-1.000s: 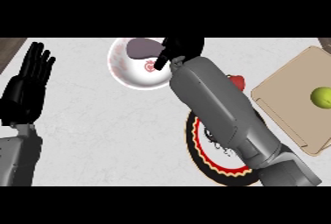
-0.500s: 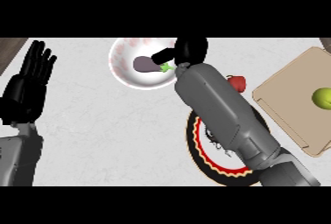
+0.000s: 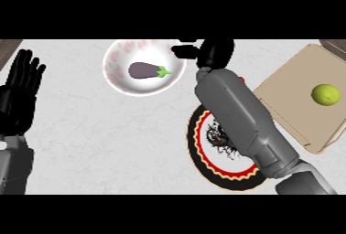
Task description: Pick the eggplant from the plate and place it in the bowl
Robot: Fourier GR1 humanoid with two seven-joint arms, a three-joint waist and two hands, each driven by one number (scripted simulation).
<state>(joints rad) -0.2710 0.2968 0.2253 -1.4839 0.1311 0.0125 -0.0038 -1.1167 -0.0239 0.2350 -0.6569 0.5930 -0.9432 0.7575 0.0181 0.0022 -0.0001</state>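
Observation:
The purple eggplant (image 3: 144,70) with its green stem lies inside the white bowl (image 3: 119,82) at the upper middle of the head view. My right hand (image 3: 213,50) is just right of the bowl's rim, fingers relaxed and holding nothing, apart from the eggplant. Its grey forearm crosses over the plate (image 3: 202,157), a round plate with a red and black rim, hiding much of it. At the left edge my left hand (image 3: 19,93) rests open with fingers up.
A tan cutting board (image 3: 292,103) lies at the right with a yellow-green lime (image 3: 325,94) on it. A small red thing peeks out beside my right forearm near the board.
My right hand has let go of the eggplant, which now lies in the bowl, and has drawn back to the right of the rim. The left hand has not moved.

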